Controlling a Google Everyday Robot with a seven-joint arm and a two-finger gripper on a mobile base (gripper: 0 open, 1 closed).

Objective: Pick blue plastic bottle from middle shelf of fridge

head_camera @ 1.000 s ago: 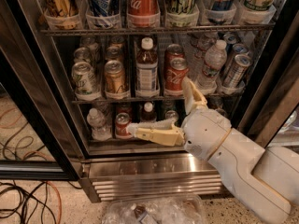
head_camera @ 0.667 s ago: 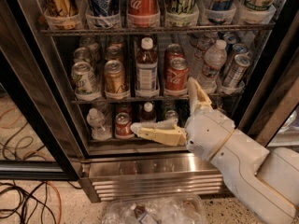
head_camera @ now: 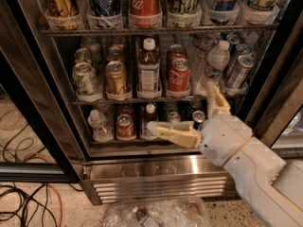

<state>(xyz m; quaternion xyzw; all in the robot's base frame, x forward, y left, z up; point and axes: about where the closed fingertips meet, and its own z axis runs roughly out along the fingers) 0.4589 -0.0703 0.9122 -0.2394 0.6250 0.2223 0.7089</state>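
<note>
The blue plastic bottle (head_camera: 149,72), with a white cap, dark drink and a pale label, stands upright in the centre of the middle shelf (head_camera: 124,100) of the fridge (head_camera: 156,176). A gold can (head_camera: 117,78) is on its left and a red can (head_camera: 179,74) on its right. My gripper (head_camera: 181,106) is open wide, below and to the right of the bottle, in front of the lower shelf. One finger points left and the other points up. It holds nothing and is clear of the bottle.
A green can (head_camera: 85,79), a clear water bottle (head_camera: 215,63) and tilted cans (head_camera: 239,70) share the middle shelf. Cans fill the top shelf. Small bottles and cans stand on the lower shelf (head_camera: 118,126). Cables (head_camera: 23,197) lie on the floor at left. A clear plastic bin (head_camera: 156,214) sits below.
My gripper has moved to the right, still open. The bottle and cans have not moved.
</note>
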